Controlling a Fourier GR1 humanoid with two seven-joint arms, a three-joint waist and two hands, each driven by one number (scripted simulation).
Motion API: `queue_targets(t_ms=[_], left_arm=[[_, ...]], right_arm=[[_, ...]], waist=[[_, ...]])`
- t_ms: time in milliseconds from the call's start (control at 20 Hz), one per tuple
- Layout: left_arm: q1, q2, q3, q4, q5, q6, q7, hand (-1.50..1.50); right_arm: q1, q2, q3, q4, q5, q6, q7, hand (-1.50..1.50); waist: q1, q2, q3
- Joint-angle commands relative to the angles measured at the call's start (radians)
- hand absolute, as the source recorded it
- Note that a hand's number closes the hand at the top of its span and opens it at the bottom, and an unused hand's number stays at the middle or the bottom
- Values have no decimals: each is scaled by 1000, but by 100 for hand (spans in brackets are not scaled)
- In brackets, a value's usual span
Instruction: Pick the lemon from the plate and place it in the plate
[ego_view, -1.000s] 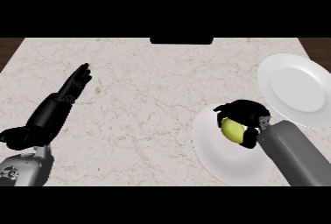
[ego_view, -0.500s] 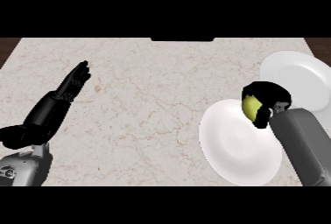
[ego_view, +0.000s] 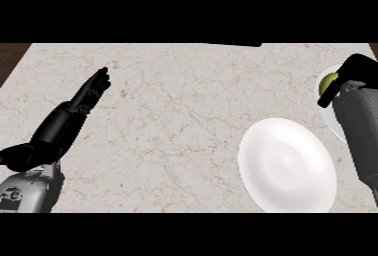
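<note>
Gripping rounded yellow lemon (ego_view: 328, 83), black right hand (ego_view: 359, 69), smooth white plate (ego_view: 288, 165)

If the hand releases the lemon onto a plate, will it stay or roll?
It may roll: the lemon looks rounded and smooth, and the far plate near it looks glossy. It fits within the curled right hand, so it is probably light.
</note>
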Motion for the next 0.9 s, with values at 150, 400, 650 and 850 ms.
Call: queue_targets(t_ms=[150, 400, 650, 850], left_arm=[[-39, -18, -50, 1, -6, -25, -2, 0], [-63, -26, -66, 2, -10, -30, 5, 0], [-64, -35, -67, 11, -12, -24, 6, 0], [-65, -38, -72, 8, -27, -12, 11, 0]], right_arm=[[-214, 21, -70, 79, 175, -177, 466, 150], [-302, 3, -81, 164, 323, -208, 596, 150], [-346, -20, -119, 241, 456, -235, 609, 150], [-374, -32, -172, 287, 536, -257, 610, 150]], waist=[[87, 19, 1], [100, 21, 1], [95, 23, 3], [77, 15, 5]])
